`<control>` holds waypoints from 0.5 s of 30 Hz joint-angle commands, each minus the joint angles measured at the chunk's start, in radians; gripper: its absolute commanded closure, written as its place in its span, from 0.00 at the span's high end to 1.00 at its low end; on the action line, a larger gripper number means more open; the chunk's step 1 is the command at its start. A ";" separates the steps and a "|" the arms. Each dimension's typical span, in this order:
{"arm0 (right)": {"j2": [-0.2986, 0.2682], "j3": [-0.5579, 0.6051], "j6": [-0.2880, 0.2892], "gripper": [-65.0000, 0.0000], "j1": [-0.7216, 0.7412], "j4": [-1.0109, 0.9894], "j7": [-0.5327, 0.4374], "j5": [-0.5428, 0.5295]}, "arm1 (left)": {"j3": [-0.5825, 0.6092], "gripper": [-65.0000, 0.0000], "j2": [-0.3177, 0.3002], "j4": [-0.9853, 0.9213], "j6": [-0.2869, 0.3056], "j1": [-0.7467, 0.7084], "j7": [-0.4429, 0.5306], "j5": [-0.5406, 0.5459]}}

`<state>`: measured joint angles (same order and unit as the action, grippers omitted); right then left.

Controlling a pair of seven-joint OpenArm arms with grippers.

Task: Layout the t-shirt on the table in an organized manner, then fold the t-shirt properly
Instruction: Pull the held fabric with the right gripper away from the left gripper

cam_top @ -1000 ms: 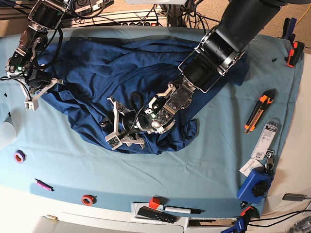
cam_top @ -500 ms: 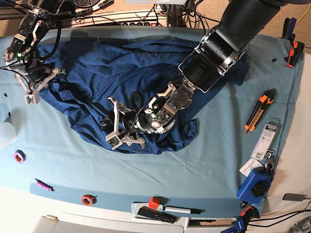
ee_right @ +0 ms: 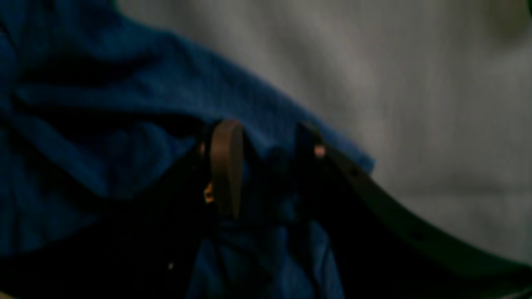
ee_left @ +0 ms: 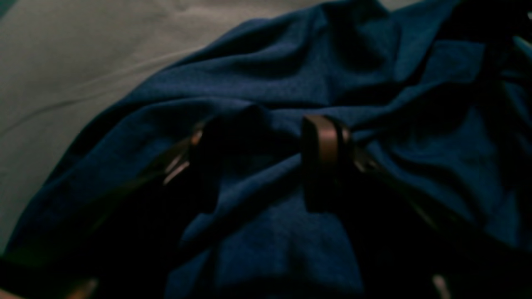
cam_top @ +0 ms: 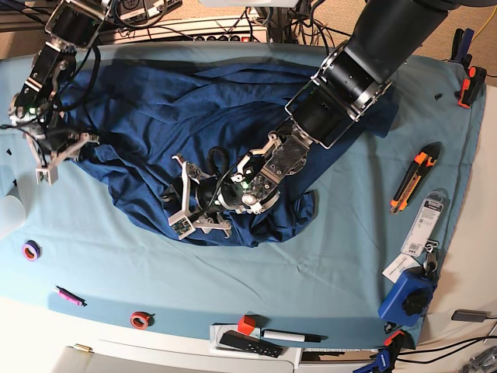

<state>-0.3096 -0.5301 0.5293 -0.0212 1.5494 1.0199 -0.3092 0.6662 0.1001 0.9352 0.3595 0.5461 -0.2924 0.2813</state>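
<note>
- Below the left gripper's (cam_top: 189, 208) parted jaws a ridge of the t-shirt (cam_top: 194, 116) lies unpinched, probably lined up for a pull to flatten it.
- At the shirt's edge, the right gripper (cam_top: 60, 154) straddles the hem; whether it grips, I cannot tell.
- Crumpled across the table (cam_top: 311, 264), the shirt lies unfolded, a utility knife (cam_top: 411, 177) well clear.

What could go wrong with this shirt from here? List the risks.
1. The left hand stands open, held above bunched folds of the shirt; closing on them may pinch several layers.
2. The right hand is open at the shirt's edge, cloth between its fingers; pulling away may snag it.
3. The box cutter lies close to the cloth.
</note>
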 commanded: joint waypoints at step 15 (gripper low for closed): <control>-0.015 -0.006 0.042 0.00 0.013 0.016 0.053 -0.063 | -0.004 0.45 0.016 0.017 0.004 0.032 0.023 0.011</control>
<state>-0.3069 -0.5301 0.5705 -0.0219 1.5490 1.0908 -0.3626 0.6662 0.0998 0.9352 0.3595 0.5461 -0.2920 0.2817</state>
